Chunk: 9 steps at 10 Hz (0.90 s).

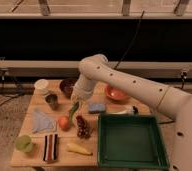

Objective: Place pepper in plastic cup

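Observation:
The slim green pepper (73,113) hangs from my gripper (77,103), which is shut on its upper end just above the middle of the wooden table (34,159). The pepper dangles over the gap between the small dark metal cup (52,101) and a dark bunch of grapes (82,126). The plastic cup (24,143), short and translucent light green, stands at the table's front left corner, well to the left of and nearer than the gripper. My white arm (129,82) reaches in from the right.
A white cup (41,86), a dark bowl (67,86) and an orange bowl (116,93) line the back. A blue sponge (96,107), blue cloth (41,121), orange fruit (64,122), striped item (50,146) and yellow corn-like piece (79,148) lie about. A green tray (131,159) fills the front right.

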### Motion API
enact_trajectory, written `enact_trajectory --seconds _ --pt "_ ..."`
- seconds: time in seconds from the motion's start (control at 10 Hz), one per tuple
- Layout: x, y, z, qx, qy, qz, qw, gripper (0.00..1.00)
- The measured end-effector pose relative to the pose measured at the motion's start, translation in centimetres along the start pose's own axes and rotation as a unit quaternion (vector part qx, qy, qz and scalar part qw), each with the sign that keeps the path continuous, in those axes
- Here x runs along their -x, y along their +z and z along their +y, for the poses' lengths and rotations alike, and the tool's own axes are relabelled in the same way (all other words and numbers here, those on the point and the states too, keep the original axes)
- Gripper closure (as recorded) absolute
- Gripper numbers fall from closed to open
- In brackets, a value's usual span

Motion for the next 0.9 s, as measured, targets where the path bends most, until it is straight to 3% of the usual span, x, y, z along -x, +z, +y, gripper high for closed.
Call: enact_trajectory --seconds 0.3,0.5,0.7,0.9 --pt "4.3 1.9 -6.2 -0.012 -0.049 -0.01 0.9987 1.0" --pt "7.8 3.7 -10.0 -0.018 -0.086 -0.016 0.996 1.0" --pt "11.3 5.4 -12.0 -0.022 -0.118 -0.019 0.9926 1.0" --pt "15.1 7.3 -12.3 -0.024 -0.154 -0.02 0.9876 1.0"
